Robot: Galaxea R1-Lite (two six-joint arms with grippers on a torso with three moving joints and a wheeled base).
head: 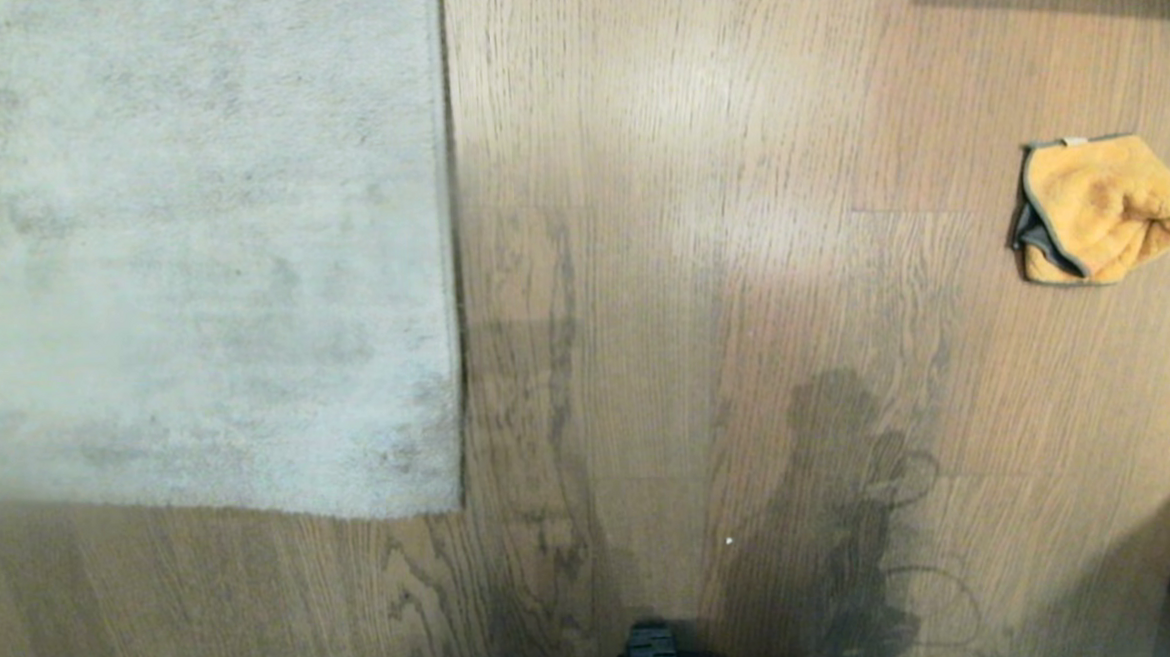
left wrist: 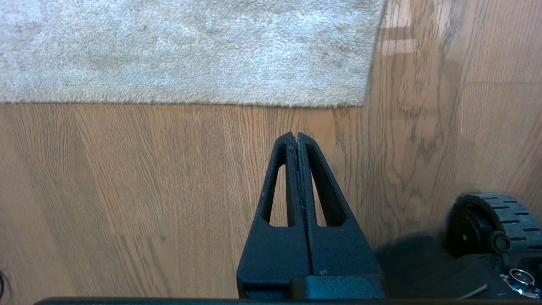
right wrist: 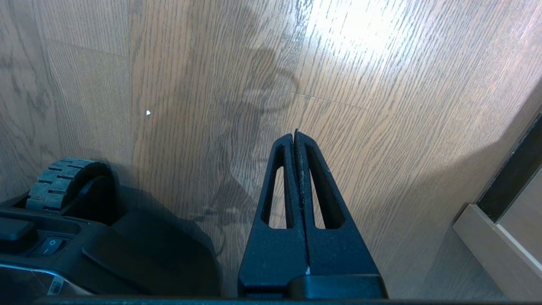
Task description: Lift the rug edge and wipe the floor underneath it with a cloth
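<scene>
nothing started yet, by the look of it. rug edge point(head: 452, 275) lies flat on the floor point(head: 692, 263), corner nearest the robot, so the planks under it are covered. cloth point(head: 1099, 209) sits crumpled on bare floor, well apart from the rug, off to the robot's right, prob left there for pickup. left pincer point(left wrist: 295, 134) fully closed, empty, hangs over bare floor w/ the rug corner just ahead. right pincer point(right wrist: 294, 133) also closed tight, empty, over bare floor; cloth not in its view. base wheel point(left wrist: 487, 216) sits beside the left pincer.
</scene>
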